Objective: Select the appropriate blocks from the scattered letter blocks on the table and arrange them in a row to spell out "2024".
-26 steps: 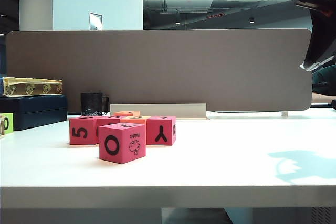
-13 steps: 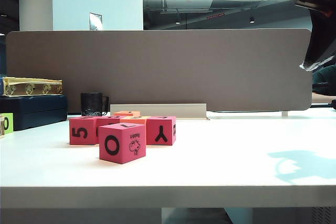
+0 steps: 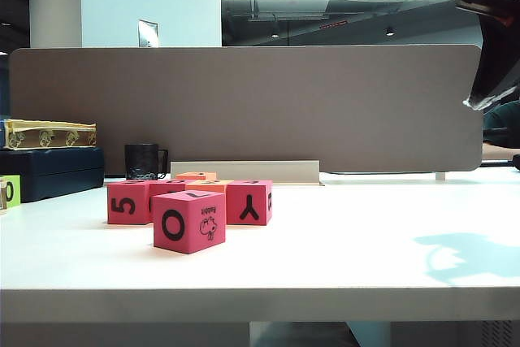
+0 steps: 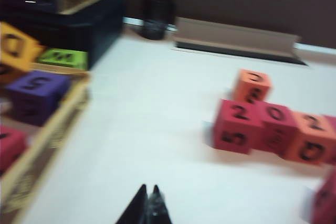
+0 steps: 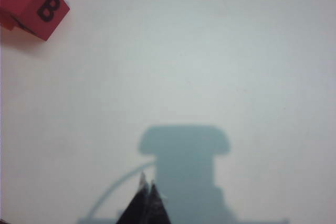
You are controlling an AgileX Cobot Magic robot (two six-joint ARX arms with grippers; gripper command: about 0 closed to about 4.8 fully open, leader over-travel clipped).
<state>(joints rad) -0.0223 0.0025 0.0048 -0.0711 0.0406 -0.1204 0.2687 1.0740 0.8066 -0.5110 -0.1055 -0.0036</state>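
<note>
We see a white table (image 3: 341,258) with a cluster of pink-red and orange letter blocks (image 3: 188,220) toward its left half, between the front edge and the grey-brown partition (image 3: 244,103) along the back edge. The nearest block shows "O"; behind it stand blocks marked "5" and "Y". In the blurred left wrist view, three blocks in a row read "2", "0", "2" on top. The left gripper (image 4: 147,205) hangs above bare table, its fingers pressed together, holding nothing. The right gripper (image 5: 146,198) is likewise clenched and empty, pointing down over its own shadow, well apart from a red block (image 5: 32,4) marked "4" and "B".
</note>
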